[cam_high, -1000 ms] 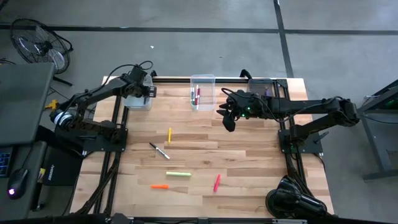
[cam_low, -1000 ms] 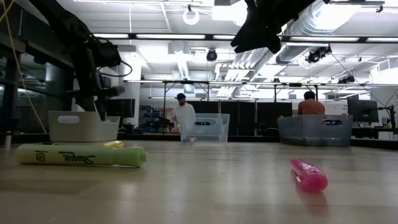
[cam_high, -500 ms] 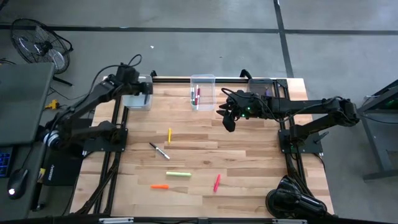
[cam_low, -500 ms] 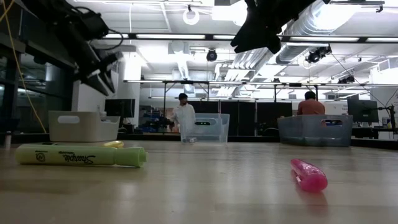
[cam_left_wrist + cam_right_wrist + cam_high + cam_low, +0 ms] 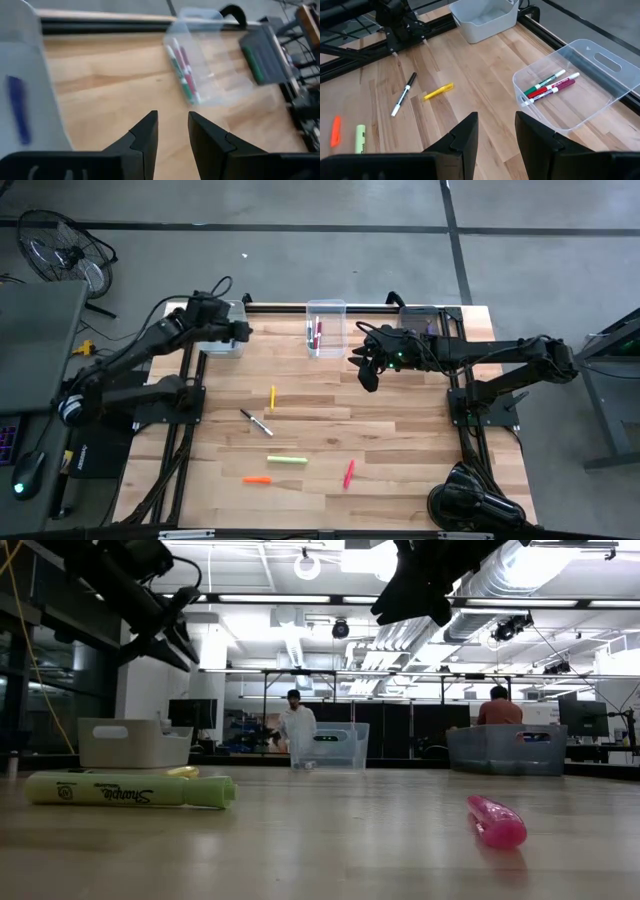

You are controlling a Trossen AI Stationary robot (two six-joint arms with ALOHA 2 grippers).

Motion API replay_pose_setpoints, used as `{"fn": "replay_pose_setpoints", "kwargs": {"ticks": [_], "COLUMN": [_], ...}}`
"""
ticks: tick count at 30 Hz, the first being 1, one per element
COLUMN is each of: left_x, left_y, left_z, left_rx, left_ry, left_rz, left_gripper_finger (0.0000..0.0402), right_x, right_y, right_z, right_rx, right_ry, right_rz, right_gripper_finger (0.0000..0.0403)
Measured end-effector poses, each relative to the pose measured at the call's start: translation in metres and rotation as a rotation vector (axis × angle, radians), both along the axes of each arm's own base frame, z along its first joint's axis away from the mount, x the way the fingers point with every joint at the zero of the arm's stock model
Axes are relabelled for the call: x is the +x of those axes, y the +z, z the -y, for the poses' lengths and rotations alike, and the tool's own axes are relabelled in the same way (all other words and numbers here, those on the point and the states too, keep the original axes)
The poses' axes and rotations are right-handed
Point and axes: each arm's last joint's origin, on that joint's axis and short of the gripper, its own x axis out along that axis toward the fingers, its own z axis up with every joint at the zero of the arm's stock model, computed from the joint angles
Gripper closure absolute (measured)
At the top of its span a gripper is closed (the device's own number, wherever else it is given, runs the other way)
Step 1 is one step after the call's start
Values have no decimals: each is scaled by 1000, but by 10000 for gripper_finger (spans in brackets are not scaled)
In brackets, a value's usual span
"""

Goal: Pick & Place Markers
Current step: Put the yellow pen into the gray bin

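Several markers lie flat on the wooden table: yellow point(image 5: 273, 397), black-and-white point(image 5: 255, 422), light green point(image 5: 287, 461), orange point(image 5: 256, 479) and pink-red point(image 5: 348, 473). Green and red markers point(image 5: 550, 86) lie in the clear middle bin point(image 5: 326, 310). A purple marker point(image 5: 17, 115) lies in the white left bin point(image 5: 215, 345). My left gripper point(image 5: 245, 330) hangs open above that bin's right side, and nothing shows between its fingers point(image 5: 172, 120). My right gripper point(image 5: 366, 375) stands open and empty in the air just right of the middle bin point(image 5: 495, 122).
A third bin point(image 5: 425, 318) sits at the far right under my right arm. All three bins line the table's far edge. Bare table lies between the bins and the loose markers. People stand in the room behind the table point(image 5: 295, 725).
My left gripper has risen from low over the white bin and tipped from pointing steeply down toward more level. Its fingers keep the same gap. My right arm has kept still, and the markers have not moved.
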Motion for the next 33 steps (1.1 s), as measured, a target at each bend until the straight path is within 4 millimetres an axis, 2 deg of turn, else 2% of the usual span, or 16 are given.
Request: {"fn": "replay_pose_setpoints", "kwargs": {"ticks": [7,17,24,33], "left_x": [16,31,50,76], "left_y": [-1,-9,-23,-54], "left_z": [20,50,65,78], "left_rx": [-23,-56,-117,-256], "left_ry": [-71,-85,-127,-177], "left_rz": [-1,-96,-162,-307], "left_gripper_finger": [296,296,296,296], "right_x": [0,0,0,0], "right_y": [0,0,0,0], "right_z": [0,0,0,0], "right_rx": [-1,-2,-2,-2], "right_ry": [0,1,1,1], "right_rz": [0,-1,-1,-1], "right_gripper_finger": [284,284,284,284]}}
